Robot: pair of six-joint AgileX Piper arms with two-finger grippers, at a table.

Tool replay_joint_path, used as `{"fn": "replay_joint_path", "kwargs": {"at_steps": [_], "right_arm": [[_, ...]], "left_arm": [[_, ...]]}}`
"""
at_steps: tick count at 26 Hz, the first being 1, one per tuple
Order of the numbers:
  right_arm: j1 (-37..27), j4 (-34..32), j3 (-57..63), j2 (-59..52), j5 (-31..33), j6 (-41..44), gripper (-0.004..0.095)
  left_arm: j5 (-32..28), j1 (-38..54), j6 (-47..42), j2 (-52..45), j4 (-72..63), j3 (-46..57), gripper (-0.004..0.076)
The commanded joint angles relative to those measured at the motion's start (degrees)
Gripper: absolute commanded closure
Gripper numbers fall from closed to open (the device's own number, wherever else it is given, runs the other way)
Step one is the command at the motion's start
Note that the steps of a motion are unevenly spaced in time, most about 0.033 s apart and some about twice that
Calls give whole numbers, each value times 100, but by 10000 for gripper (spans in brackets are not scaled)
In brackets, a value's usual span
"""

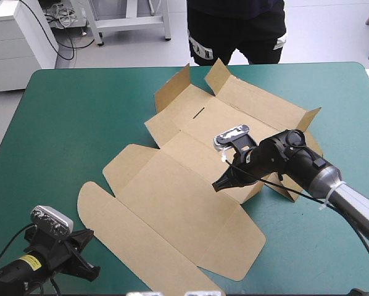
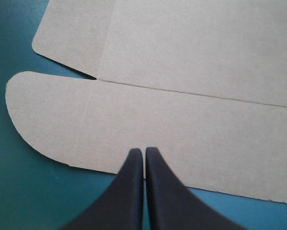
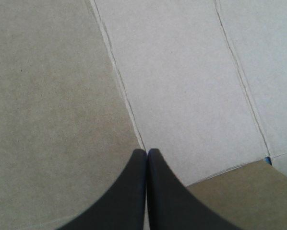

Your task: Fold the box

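The brown box point(image 1: 172, 197) lies mostly flat in the middle of the table, its lid panels spread toward the front. At its far end two flaps point(image 1: 175, 86) stand raised, and a side wall point(image 1: 308, 117) tilts up on the right. My right gripper point(image 1: 219, 184) is shut, its tip above the board beside a crease point(image 3: 119, 81), nothing held. In the right wrist view its tip point(image 3: 147, 152) sits over bare board point(image 3: 182, 72). My left gripper point(image 1: 91, 269) is shut and empty near the front left, its tip point(image 2: 144, 151) just over the edge of the rounded flap point(image 2: 47, 115).
Bare teal-green cover point(image 1: 61, 123) stretches left of the box and also on the right point(image 1: 351, 123). The table's front edge lies close behind my left gripper.
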Motion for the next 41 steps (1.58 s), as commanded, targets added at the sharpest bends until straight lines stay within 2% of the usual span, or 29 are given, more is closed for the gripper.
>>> {"fn": "replay_joint_path", "kwargs": {"at_steps": [1,21,24,31,33,37,39,41], "right_arm": [[-8,-3,-176,-187,-183,-11,928],[-8,-43,-349,-187,160,123,928],[-8,-271,-677,-187,392,207,928],[-8,-1055,-1856,-187,1492,602,929],[-30,-1289,-2307,-244,1583,687,929],[-582,-852,-2703,-478,1583,602,929],[-1028,-700,-2693,-654,1583,552,929],[-1626,-249,-2693,-895,1593,326,929]], "left_arm": [[-277,12,1,50,-203,-138,731],[-277,12,-18,50,-203,-138,731],[-277,12,-18,50,-203,-138,731],[-277,12,-18,50,-203,-138,731],[-277,12,-18,50,-203,-138,731],[-277,12,-18,50,-203,-138,731],[-277,12,-18,50,-203,-138,731],[-277,12,-18,50,-203,-138,731]]}}
